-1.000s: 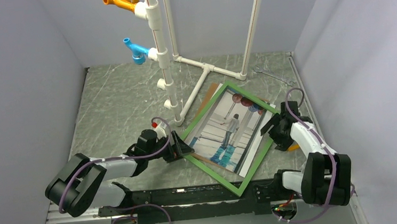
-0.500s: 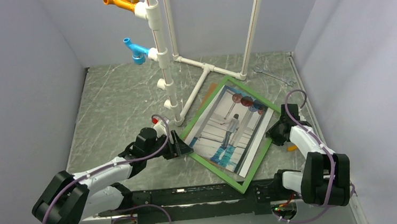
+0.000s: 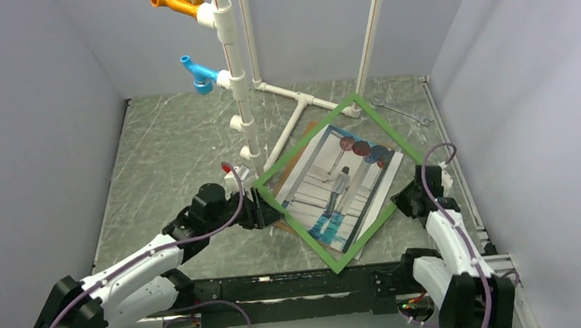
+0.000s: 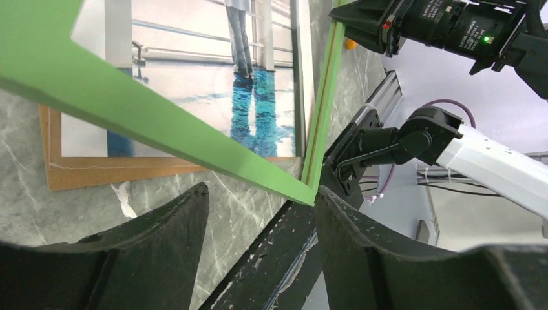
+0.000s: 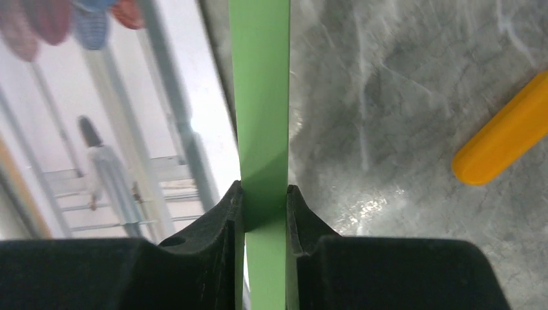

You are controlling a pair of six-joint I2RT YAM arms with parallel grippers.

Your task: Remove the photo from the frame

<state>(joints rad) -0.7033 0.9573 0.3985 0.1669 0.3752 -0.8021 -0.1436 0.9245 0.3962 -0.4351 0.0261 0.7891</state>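
Note:
The green frame (image 3: 295, 228) hangs tilted above the table, and its far corner reaches the pipe stand's foot. My right gripper (image 3: 401, 201) is shut on its right rail, which the right wrist view shows pinched between both fingers (image 5: 265, 194). Below the frame, the photo (image 3: 344, 191) lies on the brown backing board (image 3: 306, 134) on the table. My left gripper (image 3: 264, 211) sits at the frame's left corner. In the left wrist view its jaws (image 4: 258, 190) stand apart with only table between them. There the green rail (image 4: 129, 100) passes above the fingertips, over the photo (image 4: 213, 84).
A white pipe stand (image 3: 237, 74) with orange and blue pegs rises at the back, its foot beside the frame. A metal wrench (image 3: 401, 111) lies back right. An orange piece (image 5: 504, 135) lies on the table right of the rail. Grey walls close three sides.
The right gripper has shut on the frame's right rail. The frame has risen off the photo and board, its far corner swinging back. The left jaws narrowed and that hand rose.

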